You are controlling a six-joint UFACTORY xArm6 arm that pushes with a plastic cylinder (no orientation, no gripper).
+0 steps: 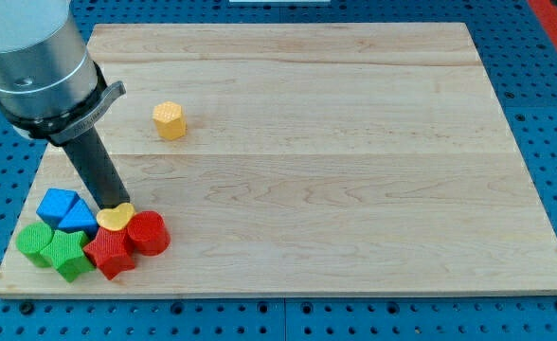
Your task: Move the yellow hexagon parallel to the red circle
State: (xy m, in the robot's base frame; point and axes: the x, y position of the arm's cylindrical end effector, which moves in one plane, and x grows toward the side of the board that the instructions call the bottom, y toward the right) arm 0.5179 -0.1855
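Note:
The yellow hexagon (170, 120) stands alone on the wooden board (335, 152) at the upper left. The red circle (150, 233) sits at the lower left, at the right end of a cluster of blocks. My tip (111, 206) is at the cluster's top edge, right behind a yellow heart-shaped block (116, 218) and to the left of the red circle. The tip is well below and left of the yellow hexagon.
The cluster also holds a red block (109, 251), two blue blocks (58, 205) (79, 219) and two green blocks (35, 242) (68, 254). The arm's grey body (37, 57) hangs over the board's upper left corner.

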